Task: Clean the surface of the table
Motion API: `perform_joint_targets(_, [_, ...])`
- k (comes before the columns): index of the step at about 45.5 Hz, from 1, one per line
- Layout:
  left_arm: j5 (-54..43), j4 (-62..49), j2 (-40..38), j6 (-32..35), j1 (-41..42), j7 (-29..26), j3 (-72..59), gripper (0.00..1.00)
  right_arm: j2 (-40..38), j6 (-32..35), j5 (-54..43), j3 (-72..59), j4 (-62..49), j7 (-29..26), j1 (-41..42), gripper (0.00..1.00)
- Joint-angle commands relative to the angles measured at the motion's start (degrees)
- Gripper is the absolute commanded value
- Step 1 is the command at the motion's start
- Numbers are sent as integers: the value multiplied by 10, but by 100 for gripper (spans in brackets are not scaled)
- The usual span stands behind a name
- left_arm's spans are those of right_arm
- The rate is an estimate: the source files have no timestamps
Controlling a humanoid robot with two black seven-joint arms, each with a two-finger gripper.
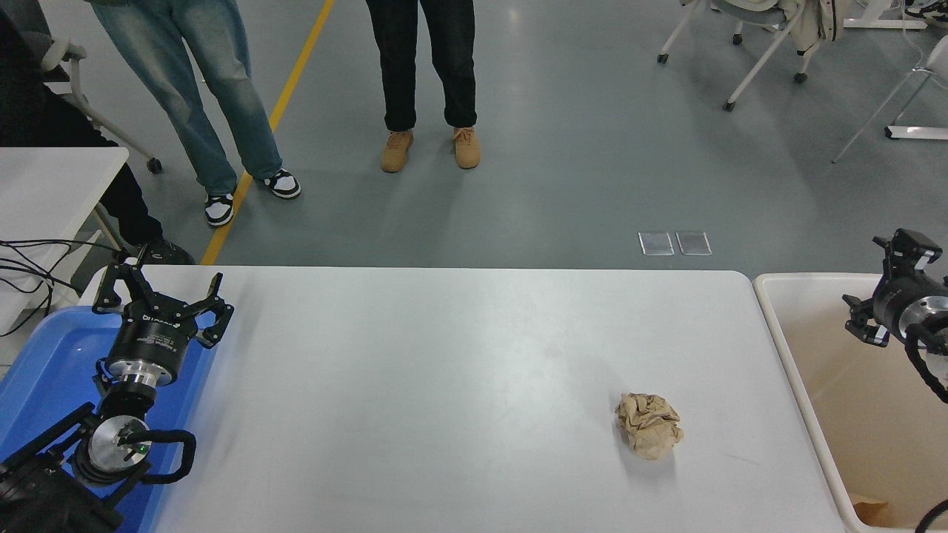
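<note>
The table surface (459,385), long axis running left to right.
We see one crumpled paper ball (649,424) on it; left gripper (159,292) jaws spread wide, right gripper's (885,296) jaws spread wide too.

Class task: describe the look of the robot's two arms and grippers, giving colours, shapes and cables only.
Both are black. The left gripper has angular linkage fingers on a round black-and-silver wrist, with a looped black cable and a small green light below. The right gripper shows a similar silver-faced cylinder and a black cable.

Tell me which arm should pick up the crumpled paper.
Right, probably. The right gripper is over the cream bin, on the paper's side; the left gripper sits parked across the table.
</note>
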Motion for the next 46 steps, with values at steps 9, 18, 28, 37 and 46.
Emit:
perform_joint_targets(9, [0, 0, 0, 0, 0, 0, 0, 99, 15, 91, 27, 68, 75, 5, -29, 99])
perform_joint_targets(18, [0, 0, 0, 0, 0, 0, 0, 99, 27, 115, 19, 74, 63, 61, -44, 99])
perform_joint_targets(28, [0, 0, 0, 0, 0, 0, 0, 99, 71, 120, 16, 68, 16, 119, -58, 100])
perform_joint_targets(37, [0, 0, 0, 0, 0, 0, 0, 99, 83, 138, 14, 67, 0, 186, -74, 100])
perform_joint_targets(46, [0, 0, 0, 0, 0, 0, 0, 99, 83, 139, 1, 57, -1, 210, -76, 100])
